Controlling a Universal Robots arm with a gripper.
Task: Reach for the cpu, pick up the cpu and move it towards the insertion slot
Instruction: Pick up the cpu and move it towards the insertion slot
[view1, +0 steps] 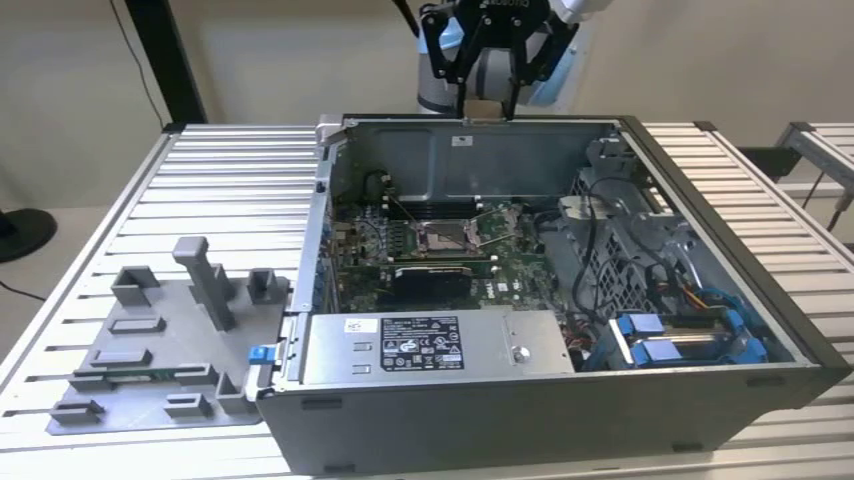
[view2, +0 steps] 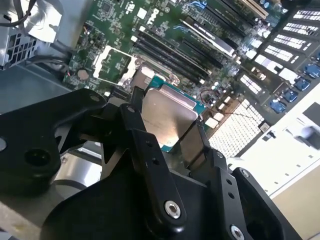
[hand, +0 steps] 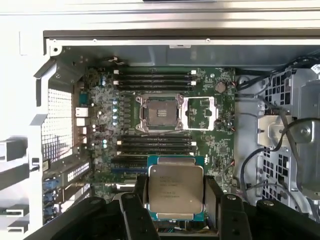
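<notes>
First wrist view: gripper (hand: 176, 200) clamped on the cpu (hand: 176, 192), pinched by two opposite edges, silvery face toward the camera. Carried high above the open computer case (view1: 747, 300), with the insertion slot (hand: 159, 113) at about 12 o'clock from the chip on the motherboard (hand: 100, 115), well apart, its metal frame swung open beside it.

Risks, as judged: thin edge-grip only, so slip or tilt possible under a jolt, with a drop onto the board. Descent off-square likely to bend socket contacts. Open frame and case wall close enough to catch a finger (hand: 131, 210).

Hard to tell: actual finger contact along the chip's edges, masked by black linkage in the second wrist view. Chip underside unseen. Orientation marks too small to read. Exterior view: gripper (view1: 483, 110) cut off at 12 o'clock, chip barely distinguishable.
</notes>
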